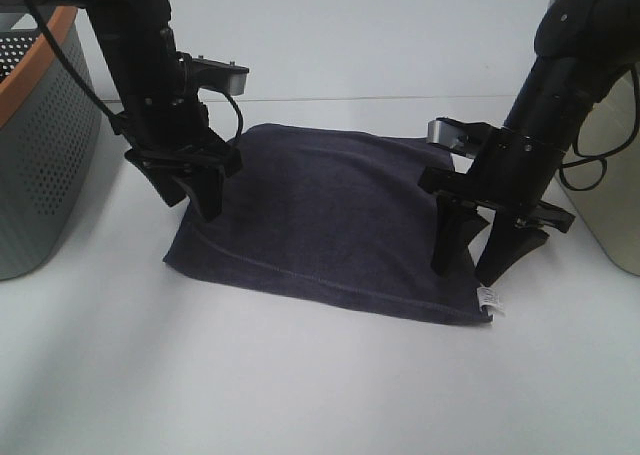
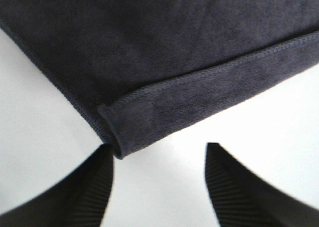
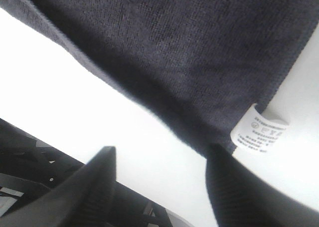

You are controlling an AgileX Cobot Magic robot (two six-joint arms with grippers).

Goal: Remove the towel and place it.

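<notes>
The towel lies flat on the counter. Left pincer and right pincer gape over its corners, seemingly holding nothing.

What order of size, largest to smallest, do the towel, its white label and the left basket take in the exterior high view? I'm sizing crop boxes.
1. towel
2. perforated grey basket, though the frame edge cuts it off, so its full size is unsure
3. white label
</notes>
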